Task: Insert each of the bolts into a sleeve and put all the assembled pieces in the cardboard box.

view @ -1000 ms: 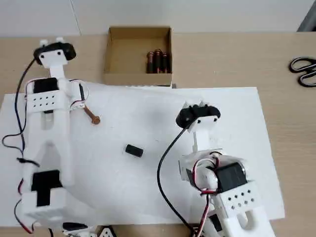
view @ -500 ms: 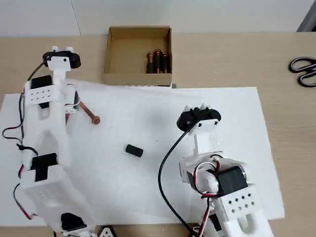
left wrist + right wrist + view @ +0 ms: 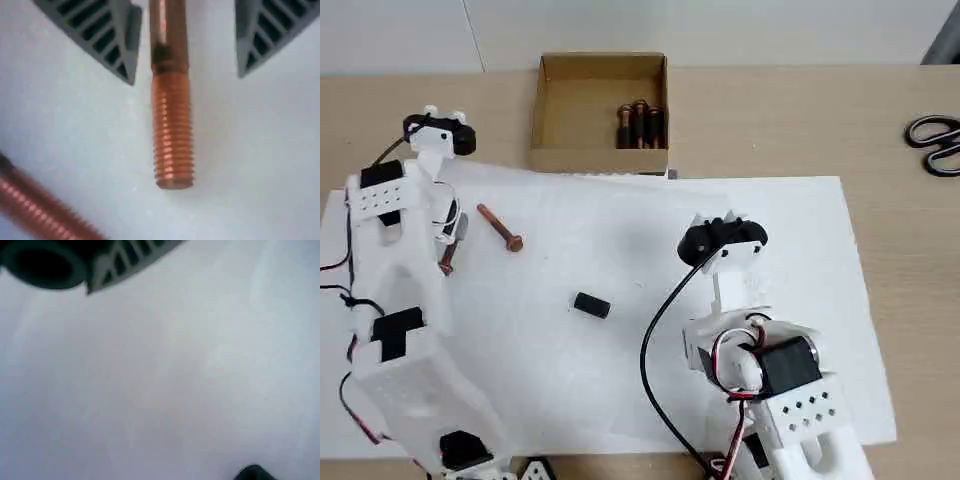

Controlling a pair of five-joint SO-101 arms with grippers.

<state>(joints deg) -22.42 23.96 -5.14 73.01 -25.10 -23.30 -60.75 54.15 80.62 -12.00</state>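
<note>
The left arm bends over the left side of the white sheet (image 3: 620,390), its tool (image 3: 185,79) spread wide around a bolt (image 3: 172,135), not touching it. A second bolt (image 3: 500,228) and a black sleeve (image 3: 591,305) lie on the sheet; the cardboard box (image 3: 542,110) stands on the tabletop (image 3: 770,120) beyond.

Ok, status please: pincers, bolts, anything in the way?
Left pincer open around one bolt, not touching. Second bolt and sleeve loose on paper. Three pieces in cardboard box. Nothing in the way.
</note>
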